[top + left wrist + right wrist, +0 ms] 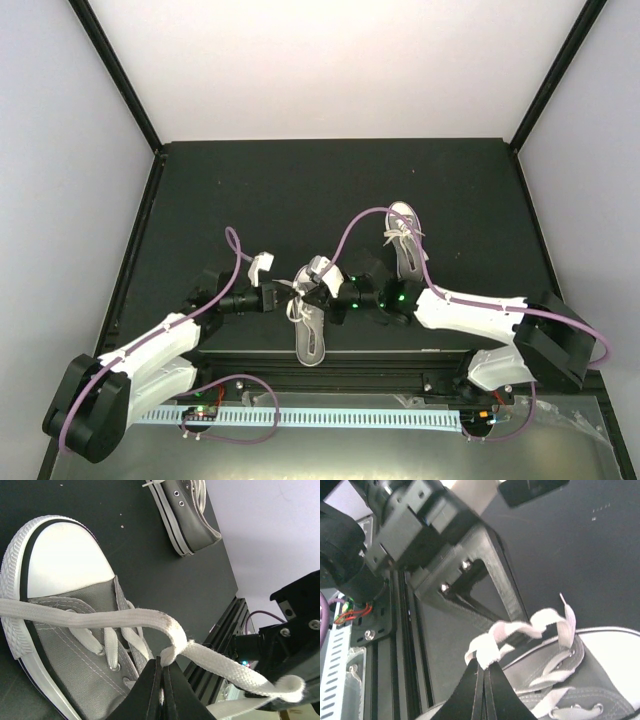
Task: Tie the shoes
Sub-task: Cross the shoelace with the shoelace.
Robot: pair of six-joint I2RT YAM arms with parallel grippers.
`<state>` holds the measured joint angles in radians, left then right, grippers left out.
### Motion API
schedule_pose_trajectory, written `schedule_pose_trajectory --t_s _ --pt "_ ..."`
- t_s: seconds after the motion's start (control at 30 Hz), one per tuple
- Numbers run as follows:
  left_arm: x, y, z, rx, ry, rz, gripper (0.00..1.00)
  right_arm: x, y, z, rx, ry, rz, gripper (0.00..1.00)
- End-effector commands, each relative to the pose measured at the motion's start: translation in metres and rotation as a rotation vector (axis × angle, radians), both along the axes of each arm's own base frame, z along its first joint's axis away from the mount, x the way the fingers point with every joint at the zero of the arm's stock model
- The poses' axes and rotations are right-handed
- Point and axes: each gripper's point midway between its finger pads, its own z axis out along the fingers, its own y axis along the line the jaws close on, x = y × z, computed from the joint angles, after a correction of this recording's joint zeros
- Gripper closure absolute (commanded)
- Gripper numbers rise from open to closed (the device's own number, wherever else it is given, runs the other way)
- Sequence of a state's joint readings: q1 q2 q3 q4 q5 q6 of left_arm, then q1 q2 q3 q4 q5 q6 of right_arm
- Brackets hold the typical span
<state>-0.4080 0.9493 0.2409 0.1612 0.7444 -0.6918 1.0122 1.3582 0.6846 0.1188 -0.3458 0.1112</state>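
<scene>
- Left jaws: closed tight on a white flat lace strand (172, 640), pinched at a bend just above the eyelet rows. No gap shows between the black fingertips (147, 692).
- Right jaws: closed as well, pinching a folded white lace loop (485, 652). From the pinch the lace twists away toward 2 o'clock and into the eyelets.
- Both laces belong to the near grey canvas low-top sneaker with white rubber toe cap and white sole (312, 345) (65, 570) (605, 680).
- Overhead, the two sets of jaws meet almost tip to tip over its laced throat, the left from 9 o'clock and the right from 3 o'clock.
- This sneaker stands on its sole on the matte black surface (250, 190), at 6 o'clock, with its heel by the near edge and its toe to 12 o'clock.
- In the left wrist view the strand crosses the tongue from 9 o'clock. Past the jaws it runs on toward 4 o'clock in the air, its folded end near the right arm's black housing (295, 625).
- The second grey canvas sneaker (405, 250) (190, 515) sits at 2 o'clock of the first, well apart and upright, with its laces tied in a bow.
- The white left arm (170, 340) and white right arm (470, 310) each carry a purple cable.
- A white slotted cable duct (330, 415) runs along the near edge.
</scene>
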Motion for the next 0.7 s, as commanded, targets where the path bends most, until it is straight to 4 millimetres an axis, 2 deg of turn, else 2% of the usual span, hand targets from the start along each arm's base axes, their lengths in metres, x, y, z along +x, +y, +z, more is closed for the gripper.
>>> schedule_pose_trajectory --t_s 0.0,0.1,0.2,0.47,0.67 --pt "0.009 -0.001 0.012 -0.008 -0.014 0.017 0.98 0.010 0.011 0.041 0.125 -0.103 -0.033 0.98" --pt "0.011 -0.002 0.010 -0.003 -0.007 0.021 0.99 0.010 0.015 0.043 0.127 -0.101 -0.023 0.98" --pt "0.013 -0.003 0.012 -0.009 0.008 0.024 0.98 0.005 0.018 0.034 0.115 -0.097 -0.009 0.98" --pt "0.016 -0.004 0.018 -0.035 0.040 0.048 0.99 -0.005 0.021 -0.014 -0.002 -0.113 -0.009 0.98" --pt "0.014 -0.004 0.017 -0.036 0.052 0.049 0.98 0.004 0.023 -0.039 -0.081 -0.142 -0.062 0.98"
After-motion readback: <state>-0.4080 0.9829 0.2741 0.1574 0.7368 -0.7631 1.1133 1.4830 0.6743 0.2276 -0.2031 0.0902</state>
